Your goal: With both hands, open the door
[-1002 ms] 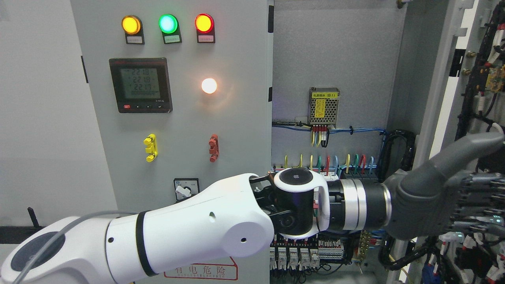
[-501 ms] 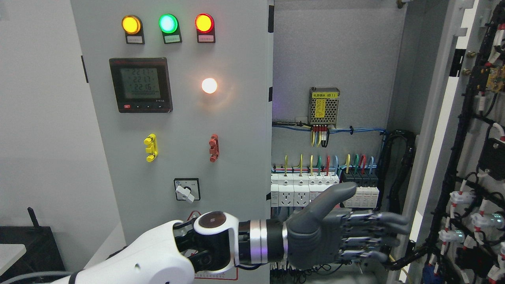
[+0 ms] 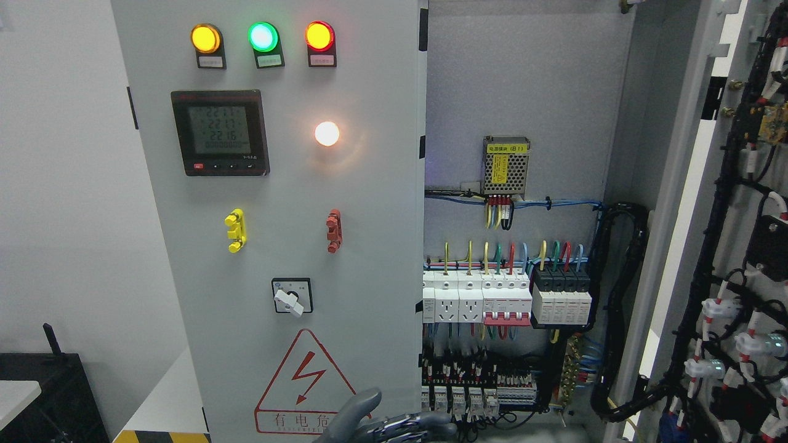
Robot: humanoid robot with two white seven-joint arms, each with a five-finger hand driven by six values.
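Note:
The grey cabinet's right door (image 3: 732, 184) stands swung wide open at the picture's right, its inner face covered in black wiring and connectors. The left door panel (image 3: 369, 203) is closed and carries three lit lamps, a meter (image 3: 220, 132) and a rotary switch (image 3: 291, 296). Only the grey fingers and thumb of my left hand (image 3: 400, 421) show, at the bottom edge in front of the warning triangle (image 3: 306, 384). They are extended and hold nothing. The hand is well left of the open door and touches neither door. My right hand is out of view.
Inside the cabinet are a power supply (image 3: 505, 165), a row of breakers (image 3: 505, 298), terminal blocks (image 3: 468, 394) and a thick black cable loop (image 3: 622, 307). A black box (image 3: 55, 394) and a white surface with a striped edge (image 3: 163, 418) lie lower left.
My left arm has pulled back from the open right door, moving left and down until only the hand shows at the bottom edge. The door stays open.

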